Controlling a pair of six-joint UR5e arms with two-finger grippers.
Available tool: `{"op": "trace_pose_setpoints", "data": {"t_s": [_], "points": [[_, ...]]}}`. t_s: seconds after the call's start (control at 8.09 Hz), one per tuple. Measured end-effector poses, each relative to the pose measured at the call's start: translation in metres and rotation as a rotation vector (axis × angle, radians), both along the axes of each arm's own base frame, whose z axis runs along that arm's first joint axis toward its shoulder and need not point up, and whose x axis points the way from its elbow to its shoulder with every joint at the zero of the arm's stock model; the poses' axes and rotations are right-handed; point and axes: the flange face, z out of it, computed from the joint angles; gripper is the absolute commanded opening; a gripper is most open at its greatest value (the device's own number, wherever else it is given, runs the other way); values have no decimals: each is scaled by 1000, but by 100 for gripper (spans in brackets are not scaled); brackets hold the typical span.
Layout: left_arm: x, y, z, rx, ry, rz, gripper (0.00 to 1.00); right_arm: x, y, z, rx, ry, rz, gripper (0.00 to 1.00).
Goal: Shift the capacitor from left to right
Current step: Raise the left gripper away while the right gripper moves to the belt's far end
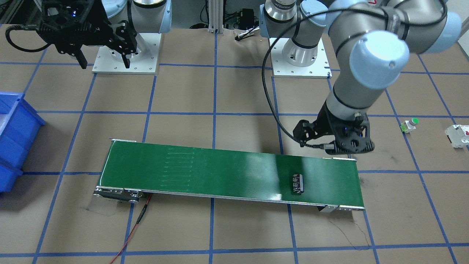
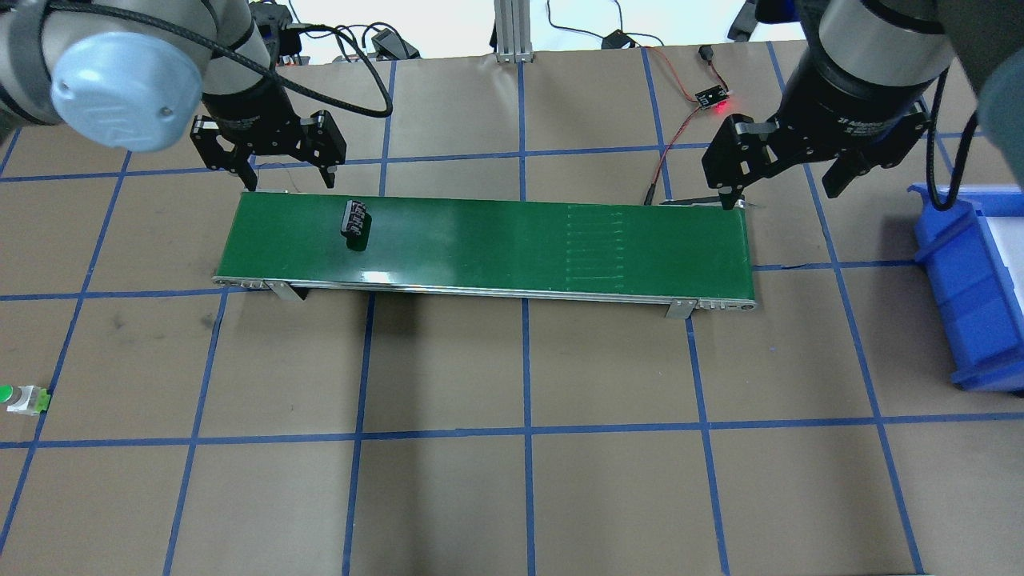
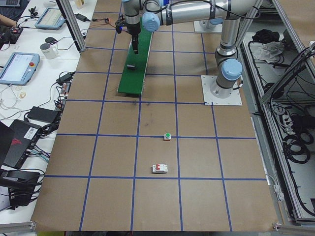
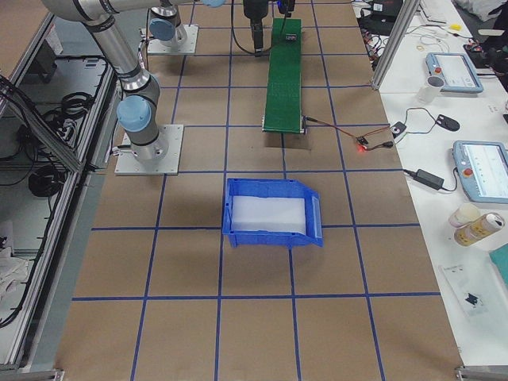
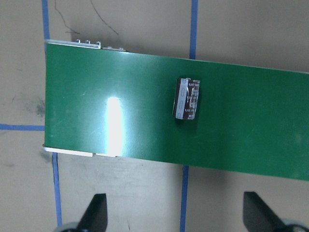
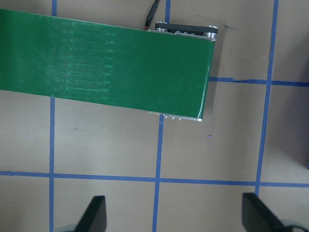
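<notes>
The capacitor (image 2: 355, 224), a small dark block with silvery markings, lies on the green conveyor belt (image 2: 496, 240) near its left end. It also shows in the front view (image 1: 297, 184) and the left wrist view (image 5: 187, 99). My left gripper (image 2: 288, 180) is open and empty. It hovers above the belt, a little left of the capacitor and apart from it. My right gripper (image 2: 780, 192) is open and empty above the belt's right end. Its wrist view shows that end of the belt (image 6: 145, 63) bare.
A blue bin (image 2: 976, 288) with a white liner stands on the table, right of the belt. A white part with a green cap (image 1: 410, 124) and a white breaker with red marks (image 1: 458, 135) lie on the robot's left. A red wire (image 2: 676, 136) runs to the belt's right end.
</notes>
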Motion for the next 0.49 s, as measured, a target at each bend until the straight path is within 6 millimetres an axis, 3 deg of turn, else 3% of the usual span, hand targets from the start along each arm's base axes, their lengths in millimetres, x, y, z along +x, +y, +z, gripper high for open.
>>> {"op": "trace_pose_setpoints", "data": {"t_s": [0.25,0.49], "points": [[-4,36,61,12,0,12,100,1,-20,-17,16,-7,-5,100],[-2,48,78,16,5,15,100,2,-54,-56,53,-5,-8,100]]}}
